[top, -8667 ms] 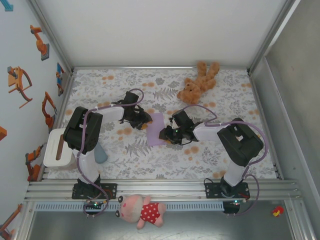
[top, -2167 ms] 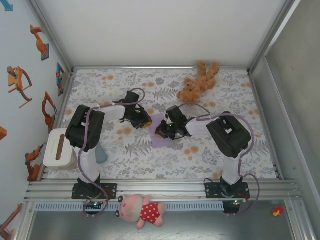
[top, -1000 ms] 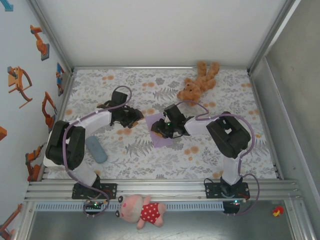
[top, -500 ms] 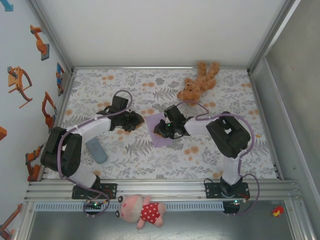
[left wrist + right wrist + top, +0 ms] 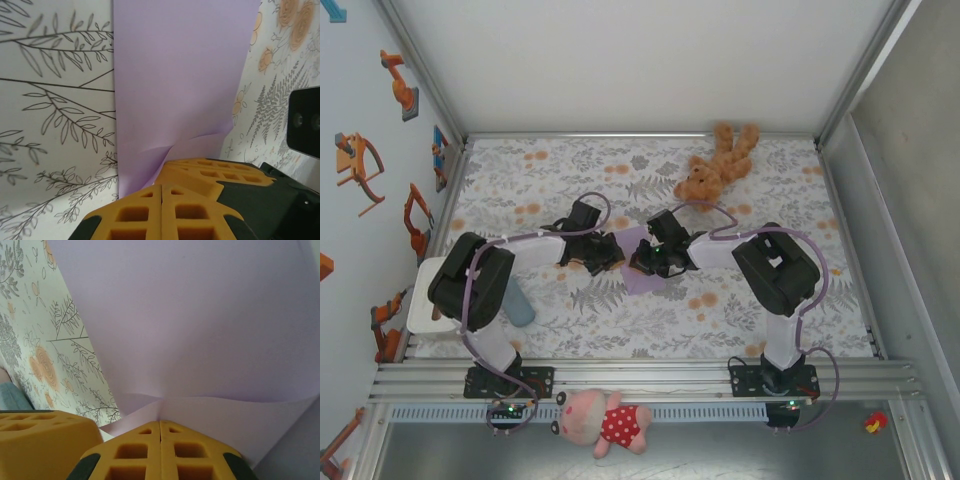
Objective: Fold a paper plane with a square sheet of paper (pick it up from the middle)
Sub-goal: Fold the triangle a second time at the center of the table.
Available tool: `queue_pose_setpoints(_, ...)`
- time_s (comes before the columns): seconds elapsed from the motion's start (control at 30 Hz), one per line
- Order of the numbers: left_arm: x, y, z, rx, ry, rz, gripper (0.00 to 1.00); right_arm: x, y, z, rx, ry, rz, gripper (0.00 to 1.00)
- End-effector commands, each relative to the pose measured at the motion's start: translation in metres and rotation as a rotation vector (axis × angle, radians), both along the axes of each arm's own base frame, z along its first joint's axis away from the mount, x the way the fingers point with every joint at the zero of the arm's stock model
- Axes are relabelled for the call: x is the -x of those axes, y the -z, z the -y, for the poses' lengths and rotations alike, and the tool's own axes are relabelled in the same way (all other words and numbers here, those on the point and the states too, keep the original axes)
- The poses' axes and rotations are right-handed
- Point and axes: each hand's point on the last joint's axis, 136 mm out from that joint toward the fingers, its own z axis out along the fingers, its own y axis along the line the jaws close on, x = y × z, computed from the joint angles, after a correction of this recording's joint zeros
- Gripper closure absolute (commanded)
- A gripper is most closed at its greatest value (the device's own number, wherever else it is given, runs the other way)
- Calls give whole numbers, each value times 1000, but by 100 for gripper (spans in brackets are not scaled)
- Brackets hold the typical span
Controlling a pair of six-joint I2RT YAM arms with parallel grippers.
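Note:
The square sheet of paper is pale lilac and lies on the flowered cloth at mid-table, between both grippers. My left gripper is at its left edge and my right gripper is over its middle. In the left wrist view the sheet puckers into a ridge that runs to my shut left gripper; the right gripper's yellow fingers sit just beside it. In the right wrist view my right gripper is shut on a raised pinch of the sheet.
A brown teddy bear lies at the back right. A grey-blue pad and a white container are at the left. A pink pig toy lies in front of the rail. Metal frame walls border the cloth.
The left arm swung right from the bare cloth to the sheet's left edge and its jaws closed. The right jaws closed on the sheet, raising a pucker.

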Motion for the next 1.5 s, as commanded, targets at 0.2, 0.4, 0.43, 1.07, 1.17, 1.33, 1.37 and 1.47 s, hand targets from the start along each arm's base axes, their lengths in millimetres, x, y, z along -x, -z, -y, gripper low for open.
queue_pose_setpoints(0.2,-4,9,5,-27,26,-6,98,38,67,54,278,42,-162,100)
queue_pose_setpoints(0.4,-1,22,1,-60,26,-32,98,34,57,48,240,39,-140,100)
queue_pose_setpoints(0.43,0,23,0,-71,29,-34,98,33,54,46,230,37,-135,100)
queue_pose_setpoints(1.07,8,41,-17,-188,90,-52,98,6,11,24,123,-45,33,100)
queue_pose_setpoints(1.17,6,32,-14,-172,93,-37,98,13,24,35,164,-27,10,100)
queue_pose_setpoints(1.33,1,-5,-2,-82,82,47,95,28,49,54,222,20,-48,100)
queue_pose_setpoints(1.37,4,-10,0,-61,80,62,94,31,53,57,225,28,-58,100)
queue_pose_setpoints(1.47,17,-17,9,22,96,99,94,37,62,62,233,51,-84,100)
